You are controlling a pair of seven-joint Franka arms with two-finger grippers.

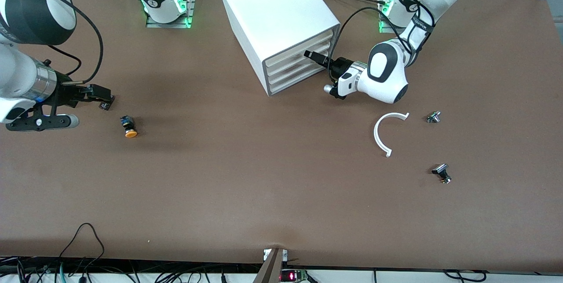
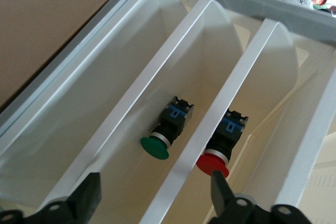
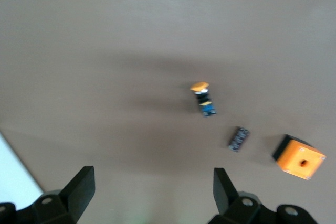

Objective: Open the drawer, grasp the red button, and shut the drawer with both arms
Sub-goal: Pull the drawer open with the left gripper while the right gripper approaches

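Observation:
The white cabinet (image 1: pixel 275 14) stands at the robots' side of the table, its slat-like drawer fronts (image 1: pixel 299 60) all pushed in. My left gripper (image 1: pixel 310 54) is right at those fronts and open, its fingers (image 2: pixel 223 190) on either side of one slanted drawer front (image 2: pixel 181 145). In the left wrist view the red-capped button (image 2: pixel 214 162) lies inside one drawer, close to one fingertip. A green-capped button (image 2: pixel 156 147) lies in the drawer beside it. My right gripper (image 1: pixel 105 100) hovers open over the table at the right arm's end, holding nothing (image 3: pixel 152 182).
An orange-capped button (image 1: pixel 129 126) (image 3: pixel 202 95) lies near the right gripper, with a small black part (image 3: pixel 239 138) and an orange box with a hole (image 3: pixel 299 157). A white C-shaped ring (image 1: pixel 382 133) and two small metal parts (image 1: pixel 433 117) (image 1: pixel 442 173) lie toward the left arm's end.

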